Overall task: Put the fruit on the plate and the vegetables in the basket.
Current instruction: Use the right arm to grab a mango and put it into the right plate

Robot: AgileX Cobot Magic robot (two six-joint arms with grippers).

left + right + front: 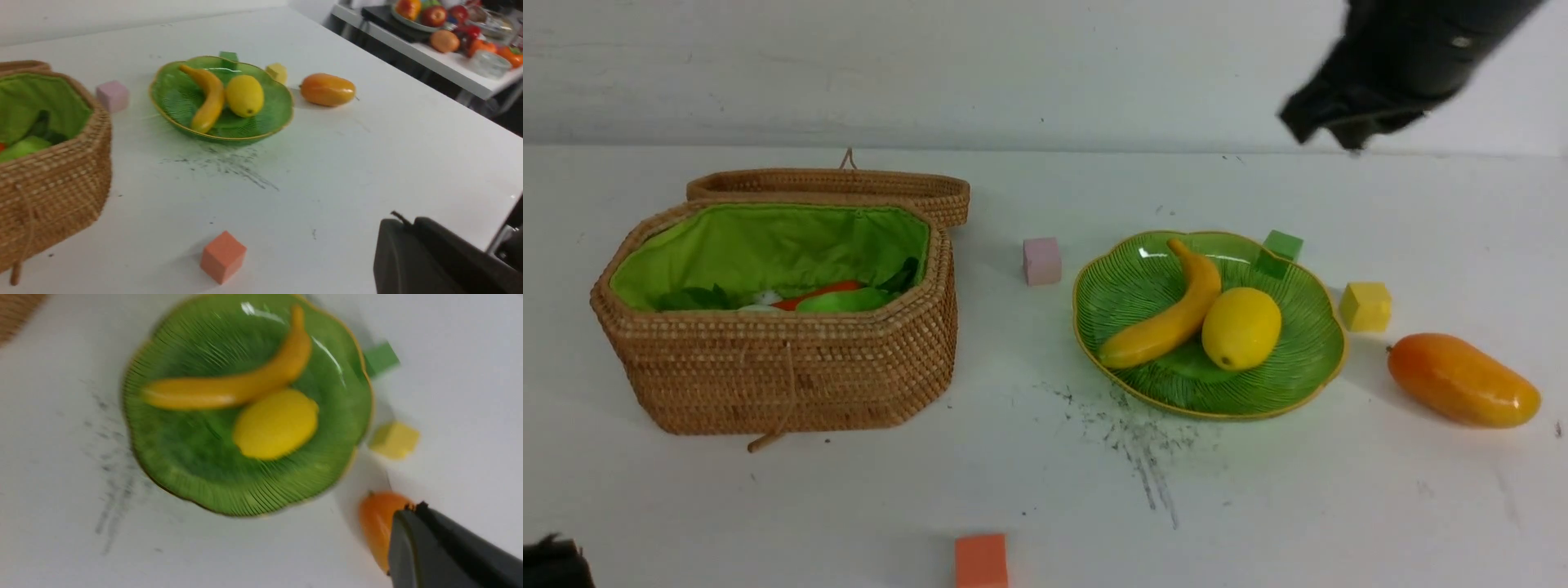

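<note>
Resting on the wide shallow green plate (1290, 367) with its ribbed surface and yellow-gold scalloped rim are two of the toy fruits: a long curved yellow banana (1168, 314) and a rounded yellow lemon (1241, 328), the two touching, lemon on the right. The third fruit, an orange-red oval mango (1462, 380), lies on the white table (849, 506) just to the right of the plate, apart from its rim.

At the left stands the large octagonal tan wicker basket (784, 367) with bright green cloth lining, its woven lid (833, 184) thrown back on the far side. Inside it show green leaves, a bit of white, a strip of orange-red and a light-green shape; these are the vegetables (825, 298), though most of each is hidden by the basket wall.

Small coloured cubes are scattered about: a pink cube (1042, 260) between basket and plate, a green cube (1279, 251) touching the plate's far rim, a yellow cube (1365, 306) just right of the plate and beyond the mango, and an orange cube (981, 560) at the near edge.

The right gripper (1327, 122) hangs high at the far right, above the table, jaws pressed together and holding nothing; its wrist view looks down on plate and mango. The left gripper (398, 220) sits at the near left corner, closed and empty.
</note>
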